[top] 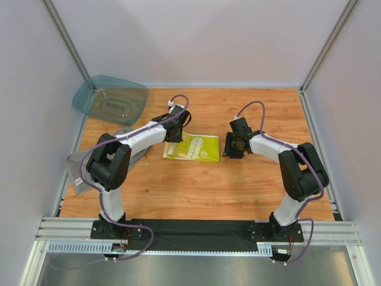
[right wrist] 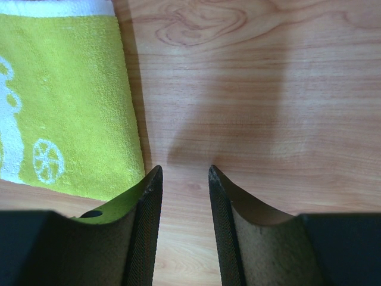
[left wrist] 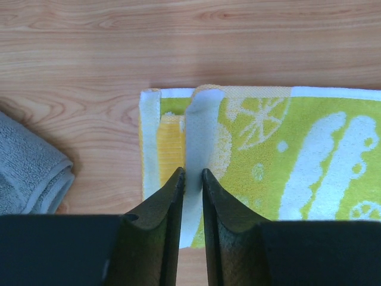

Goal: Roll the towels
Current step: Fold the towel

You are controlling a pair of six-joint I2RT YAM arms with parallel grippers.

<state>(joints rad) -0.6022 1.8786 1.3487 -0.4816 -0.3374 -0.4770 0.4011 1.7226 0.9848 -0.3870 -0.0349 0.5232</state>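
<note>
The small yellow-and-white patterned towel (top: 193,148) lies flat mid-table, its left end folded over. My left gripper (top: 173,138) is at that end. In the left wrist view the left gripper (left wrist: 193,173) is pinched on a raised white fold of the patterned towel (left wrist: 280,137). The big grey towel (top: 75,168) lies at the left edge, partly under the left arm, and its rolled end (left wrist: 30,173) shows beside the left fingers. My right gripper (top: 229,149) hovers at the patterned towel's right edge. It stands open (right wrist: 184,173) over bare wood, next to the yellow cloth (right wrist: 65,101).
A translucent teal tub (top: 110,99) rests tilted at the back left corner. White walls and metal posts close in the wooden table (top: 196,190) on three sides. The arm bases stand on a black strip along the near edge.
</note>
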